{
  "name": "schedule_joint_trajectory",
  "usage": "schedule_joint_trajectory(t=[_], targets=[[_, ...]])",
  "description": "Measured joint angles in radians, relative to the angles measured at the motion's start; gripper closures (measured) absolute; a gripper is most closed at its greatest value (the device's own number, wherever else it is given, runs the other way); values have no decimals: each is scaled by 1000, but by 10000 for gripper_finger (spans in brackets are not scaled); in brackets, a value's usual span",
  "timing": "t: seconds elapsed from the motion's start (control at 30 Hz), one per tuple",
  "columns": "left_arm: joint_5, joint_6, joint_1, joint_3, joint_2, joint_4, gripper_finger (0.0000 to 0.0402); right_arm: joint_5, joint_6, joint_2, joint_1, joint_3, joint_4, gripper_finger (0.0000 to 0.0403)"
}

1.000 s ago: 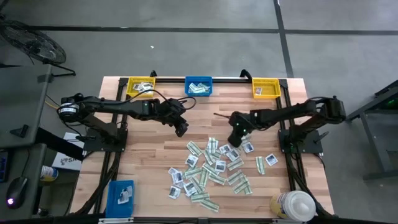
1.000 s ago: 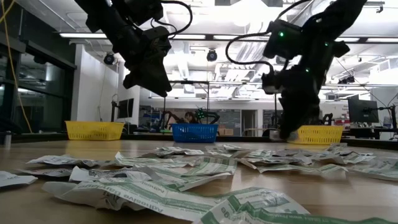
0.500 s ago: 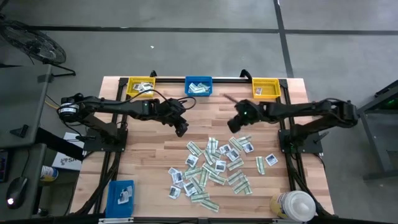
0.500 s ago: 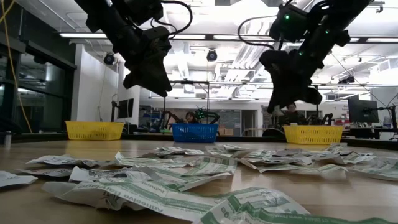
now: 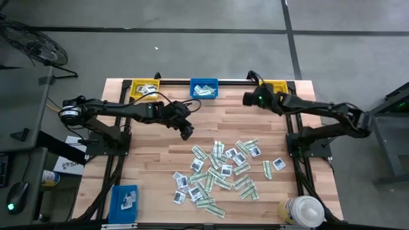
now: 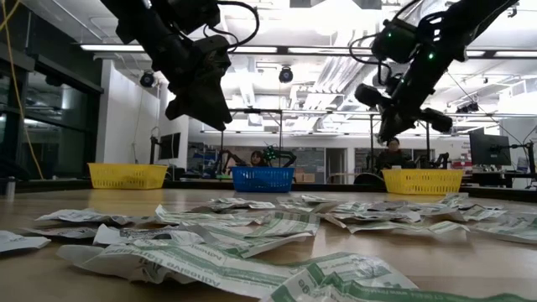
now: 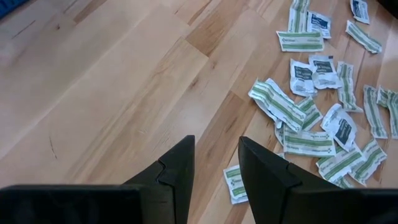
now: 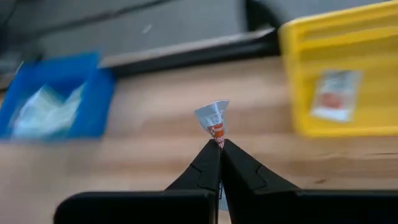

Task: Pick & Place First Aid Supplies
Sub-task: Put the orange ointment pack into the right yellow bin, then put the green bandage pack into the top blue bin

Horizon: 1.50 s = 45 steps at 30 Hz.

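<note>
While the arms hang above the counter, the scene reads as follows:

Right end effector: clenched on 1 small packet, pinched by its lower corner at the very fingertips. It is raised off the wood near the far edge, just beside the right yellow bin.

Held packet: pale with a red mark, crumpled into a cone that sticks up past the fingertips. In the right wrist view it shows between the middle blue bin and the yellow bin, over bare wood.

Right yellow bin: holds at least 1 flat packet with a red mark, seen in the right wrist view.

Left end effector: released, its 2 fingers standing apart with nothing between them. It hovers over bare wood left of centre, near the left edge of the packet pile.

Packet pile: dozens of first aid supplies, squarish white ones with dark marks and narrow green-and-white strips, scattered flat and partly overlapping on the near right half of the counter. The pile lies well apart from the right end effector.

Other bins: a left yellow bin and the middle blue bin along the far edge, both with packets inside. Another blue bin at the near left corner.

White-capped bottle: at the near right corner.
</note>
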Motion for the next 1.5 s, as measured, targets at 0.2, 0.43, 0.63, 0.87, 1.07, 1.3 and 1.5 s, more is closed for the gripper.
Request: schedule_joint_trajectory(t=[0.2,0.43,0.63,0.87,1.07,1.3,1.5], targets=[[0,-11,0,0,0,0,278,143,163,3,-79,1,-40,401],[0,-26,0,0,0,-1,278,199,325,49,-168,1,-47,401],[0,-41,0,0,0,-2,278,200,433,122,-243,1,-45,401],[1,-58,0,0,0,-2,278,152,456,186,-300,2,13,397],[1,-61,0,0,0,-2,278,108,460,207,-317,2,24,370],[0,-62,0,0,0,-2,278,106,460,207,-318,2,25,312],[0,-61,0,0,0,-2,278,70,327,205,-293,2,122,279]])
